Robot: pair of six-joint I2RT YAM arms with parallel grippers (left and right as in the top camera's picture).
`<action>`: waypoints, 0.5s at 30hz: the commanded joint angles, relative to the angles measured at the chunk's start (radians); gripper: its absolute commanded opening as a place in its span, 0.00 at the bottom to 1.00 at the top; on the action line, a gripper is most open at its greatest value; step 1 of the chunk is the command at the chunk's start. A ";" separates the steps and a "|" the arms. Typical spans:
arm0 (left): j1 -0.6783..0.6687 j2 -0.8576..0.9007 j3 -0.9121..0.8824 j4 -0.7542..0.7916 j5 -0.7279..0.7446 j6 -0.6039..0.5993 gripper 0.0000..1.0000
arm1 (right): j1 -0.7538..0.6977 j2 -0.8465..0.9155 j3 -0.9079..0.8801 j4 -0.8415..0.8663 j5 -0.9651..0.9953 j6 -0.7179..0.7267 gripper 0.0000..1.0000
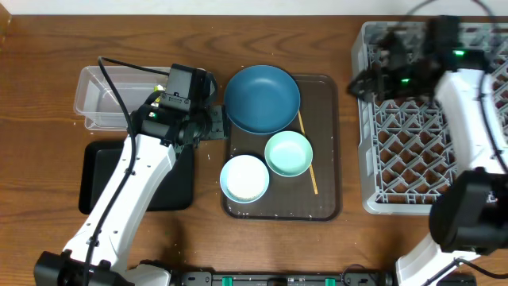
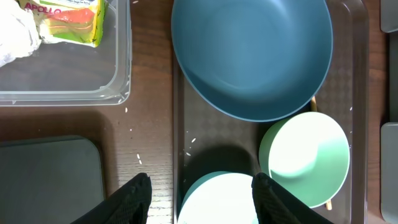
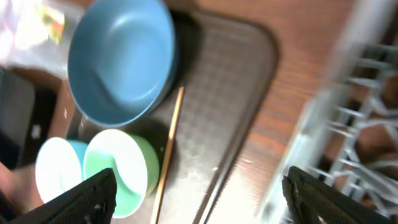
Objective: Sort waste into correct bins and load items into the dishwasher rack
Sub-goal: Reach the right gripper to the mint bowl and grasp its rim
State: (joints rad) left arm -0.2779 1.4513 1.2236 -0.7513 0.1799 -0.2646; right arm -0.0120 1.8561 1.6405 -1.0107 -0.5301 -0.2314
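Your left gripper [image 2: 200, 180] hung half open with nothing between its fingers, over the gap between the black tray [image 1: 95, 171] and the brown serving tray [image 1: 325, 103], just above the rim of the white bowl [image 1: 244, 177]. Your right gripper [image 3: 199, 177] was spread wide and empty, over the table between the serving tray and the near wall of the dishwasher rack [image 1: 405, 151]; that view was blurred. In the overhead view the rack sat at 3 o'clock from the serving tray, and the clear tub [image 1: 99, 99] sat at 10 o'clock from it, with the black tray just below the tub at 8 o'clock. The yellow-green wrapper [image 2: 71, 18] and the white tissue [image 2: 15, 34] lay inside the tub. A few white grains [image 2: 140, 160] were scattered on the wood between the tub and the serving tray. On the serving tray, the dark-blue bowl [image 1: 262, 97] took the 12 o'clock end, the mint-green bowl [image 1: 288, 152] was near the middle, touching the white bowl, which sat at 7 o'clock. The wooden stick [image 1: 306, 159] lay flat along the mint bowl's 3 o'clock side.
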 commanded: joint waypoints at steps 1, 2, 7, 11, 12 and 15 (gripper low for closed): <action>0.000 0.006 0.006 -0.001 -0.010 0.009 0.55 | 0.090 -0.031 -0.012 -0.003 0.121 -0.031 0.81; 0.000 0.006 0.006 -0.001 -0.010 0.009 0.55 | 0.117 -0.030 -0.018 -0.002 0.131 -0.031 0.81; 0.000 0.006 0.006 -0.001 -0.010 0.009 0.55 | 0.227 -0.025 -0.077 0.011 0.165 -0.027 0.74; 0.000 0.006 0.006 -0.001 -0.010 0.009 0.55 | 0.283 -0.025 -0.170 0.049 0.167 -0.006 0.66; 0.000 0.006 0.005 -0.001 -0.010 0.009 0.55 | 0.292 -0.025 -0.194 0.059 0.167 0.008 0.66; 0.000 0.006 0.004 0.000 -0.010 0.009 0.55 | 0.315 -0.025 -0.265 0.102 0.166 0.031 0.65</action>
State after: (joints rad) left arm -0.2779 1.4513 1.2236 -0.7513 0.1795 -0.2646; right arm 0.2813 1.8557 1.4235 -0.9268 -0.3779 -0.2337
